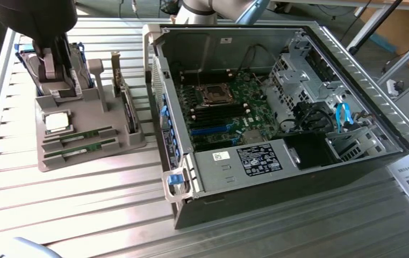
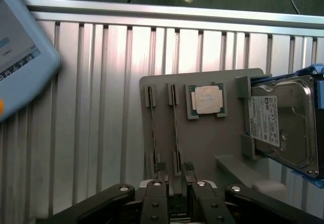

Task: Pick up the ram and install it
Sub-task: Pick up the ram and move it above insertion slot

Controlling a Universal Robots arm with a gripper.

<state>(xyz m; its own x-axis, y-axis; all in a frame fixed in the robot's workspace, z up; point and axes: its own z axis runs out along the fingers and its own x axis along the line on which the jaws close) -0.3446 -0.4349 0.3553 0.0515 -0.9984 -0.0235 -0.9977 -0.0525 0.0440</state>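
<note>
The claw point(image 2: 174, 181) is hanging released and empty over the grey holder point(image 2: 220, 140), its spread fingers point(image 2: 161, 173) lining up with the ram point(image 2: 174, 122), which is sitting edge-up in a holder slot, long axis running straight away from the claw.

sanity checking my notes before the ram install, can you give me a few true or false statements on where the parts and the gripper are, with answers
1. The computer case is open, with its motherboard exposed. True.
2. The processor chip is seated in the motherboard. False: it lies on the gray holder, beside the sticks.
3. Both ram sticks stand in the gray holder. True.
4. The gripper is shut on the hard drive. False: it is open at one end of the ram sticks, and the hard drive rests on the holder, apart from it.
</note>
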